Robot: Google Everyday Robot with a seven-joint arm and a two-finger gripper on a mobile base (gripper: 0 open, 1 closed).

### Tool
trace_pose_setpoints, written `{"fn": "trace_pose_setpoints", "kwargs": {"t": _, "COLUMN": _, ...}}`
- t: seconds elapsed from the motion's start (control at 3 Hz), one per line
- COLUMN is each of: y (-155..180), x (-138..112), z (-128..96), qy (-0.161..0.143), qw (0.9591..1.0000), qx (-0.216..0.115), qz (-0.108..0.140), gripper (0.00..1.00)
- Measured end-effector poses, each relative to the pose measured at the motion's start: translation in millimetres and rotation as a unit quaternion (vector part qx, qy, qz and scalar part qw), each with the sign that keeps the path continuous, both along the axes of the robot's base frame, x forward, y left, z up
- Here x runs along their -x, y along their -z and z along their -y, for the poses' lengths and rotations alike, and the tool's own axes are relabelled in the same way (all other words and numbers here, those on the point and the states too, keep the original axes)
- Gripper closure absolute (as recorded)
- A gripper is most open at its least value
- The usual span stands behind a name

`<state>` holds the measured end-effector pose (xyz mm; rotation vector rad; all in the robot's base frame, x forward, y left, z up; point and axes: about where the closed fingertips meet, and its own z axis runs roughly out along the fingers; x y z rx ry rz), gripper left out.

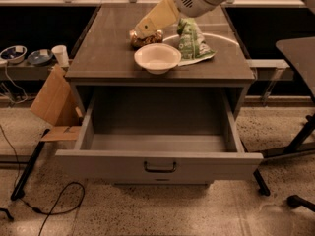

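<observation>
My tool (143, 30) sits over the crinkly brown foil snack bag (147, 40) on the grey bench (98, 58); I can't tell its opening. The bag seems light, crushable and slippery: pinch mid-body.

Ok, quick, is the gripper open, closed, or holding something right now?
Gripper: cannot be told; it is right by the brown snack bag, behind the white bowl on the cabinet top.

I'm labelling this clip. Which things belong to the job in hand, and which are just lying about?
In hand: gripper, just above the brown bag on the cabinet.
Lying about: white bowl, green bag, open drawer, cup, cardboard, side bowls.
</observation>
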<state>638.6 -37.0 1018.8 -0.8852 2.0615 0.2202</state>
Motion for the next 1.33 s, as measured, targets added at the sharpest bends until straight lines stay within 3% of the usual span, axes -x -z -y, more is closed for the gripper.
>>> {"fn": "trace_pose_setpoints", "kwargs": {"t": 0.33, "y": -6, "x": -48, "z": -28, "qy": -0.047, "qw": 0.9988, "qx": 0.001, "qz": 0.016, "gripper": 0.0}}
{"fn": "trace_pose_setpoints", "kwargs": {"t": 0.67, "y": -4, "x": -76, "z": -46, "qy": -0.061, "qw": 0.9978, "qx": -0.006, "qz": 0.022, "gripper": 0.0}}
{"fn": "trace_pose_setpoints", "kwargs": {"t": 1.0, "y": 3, "x": -93, "z": -75, "qy": -0.054, "qw": 0.9979, "qx": -0.032, "qz": 0.019, "gripper": 0.0}}
{"fn": "trace_pose_setpoints", "kwargs": {"t": 1.33, "y": 3, "x": -93, "z": -75, "qy": -0.054, "qw": 0.9979, "qx": -0.032, "qz": 0.019, "gripper": 0.0}}
